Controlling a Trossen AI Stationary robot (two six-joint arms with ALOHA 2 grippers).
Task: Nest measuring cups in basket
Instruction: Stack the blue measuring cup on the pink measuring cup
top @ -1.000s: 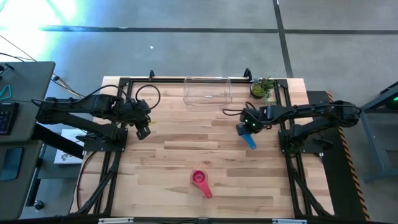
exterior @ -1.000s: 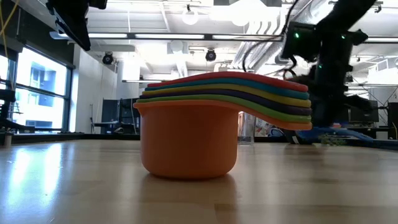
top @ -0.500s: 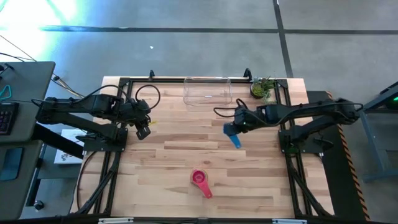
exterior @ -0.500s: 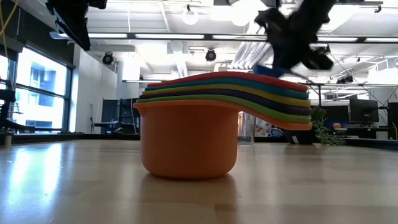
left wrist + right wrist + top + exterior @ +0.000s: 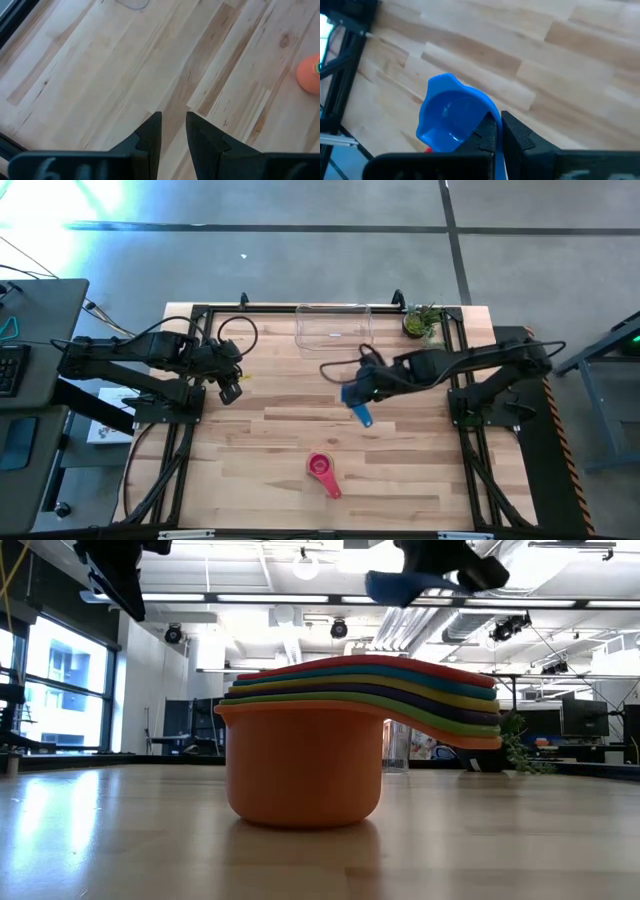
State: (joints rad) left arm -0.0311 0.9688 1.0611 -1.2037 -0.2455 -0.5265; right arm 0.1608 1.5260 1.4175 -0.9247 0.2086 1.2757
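My right gripper (image 5: 366, 387) is shut on a blue measuring cup (image 5: 356, 402) high above the table's middle; in the low view the cup (image 5: 400, 585) hangs near the picture's top. A nested stack of measuring cups (image 5: 321, 468), orange outside and red on top (image 5: 305, 775), rests on its base near the front edge. The basket (image 5: 333, 326), clear plastic, stands at the far edge. My left gripper (image 5: 231, 391) hovers at the table's left, open (image 5: 173, 117) with nothing between its fingers. My right gripper pinches a thin blue edge (image 5: 496, 150) at the side of the cup's bowl between its two fingers; one fingertip (image 5: 487, 131) overlaps the bowl's inside. The fingers slant down from the table's right. The cup is lifted clear, its handle (image 5: 364, 418) pointing toward the near edge.
A small green potted plant (image 5: 422, 322) stands right of the basket at the far edge. Black frame rails (image 5: 190, 360) run along the table's left, right and far sides. Bare wood lies between the stack and the basket.
My right gripper has risen and moved toward the table's left, carrying the blue cup from just above the table, at its right, to high over the middle. It has rolled a little on the way. Its fingers have stayed shut on the cup.
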